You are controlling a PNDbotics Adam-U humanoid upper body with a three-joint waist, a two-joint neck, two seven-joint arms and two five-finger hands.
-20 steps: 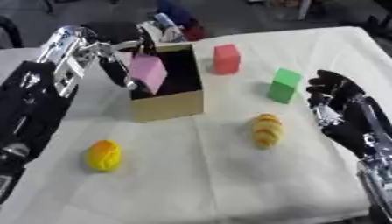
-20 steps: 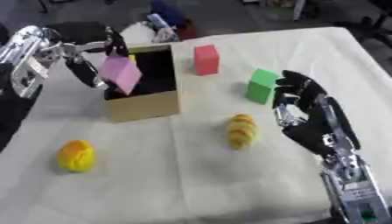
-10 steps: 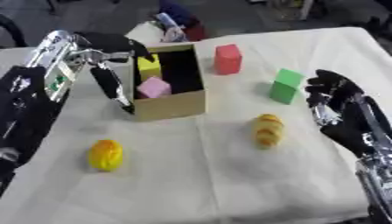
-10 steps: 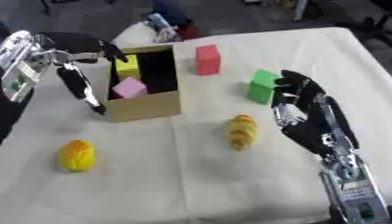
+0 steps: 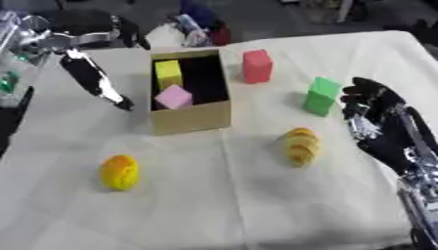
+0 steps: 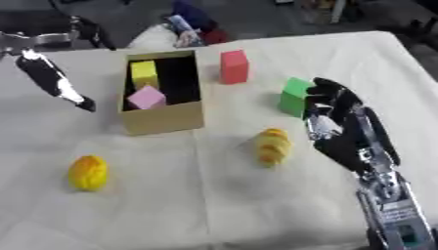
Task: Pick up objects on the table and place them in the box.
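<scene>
Box: a tan cardboard box (image 5: 190, 118) stands open on the worktop (image 5: 256, 205), left of centre.
Already inside: a pink block (image 5: 174, 96) and a yellow block (image 5: 167, 74) lie in the box, the yellow one toward the far wall.
Left outside: a red block (image 5: 256, 66) just beyond the box's right side; a green block (image 5: 321, 96) to the right; a ribbed yellow-orange thing (image 5: 298, 145) in front of the green block; an orange-yellow round thing (image 5: 119, 171) near the front left, well apart from the box.
Left robot hand: the left robot hand (image 5: 96, 83) is off to the left of the box, its fingers straight and apart, holding nothing.
Right robot hand: the right robot hand (image 5: 383, 129) sits just beside the green block, fingers relaxed and spread, nothing in it.
Progress: I judge the job partly done, with four things yet to go in.
Risk, green block: the right fingers are so close that a reach could nudge the block over or push it away before they close round it.
Risk, round things: the two rounded pieces look likely to roll if touched off-centre.
Risk, box: it looks light; a robot hand catching its rim could shift or tip it.
Risk, room: the blocks inside take up only the left part of the floor, so a later piece may perch on them or on the rim.
</scene>
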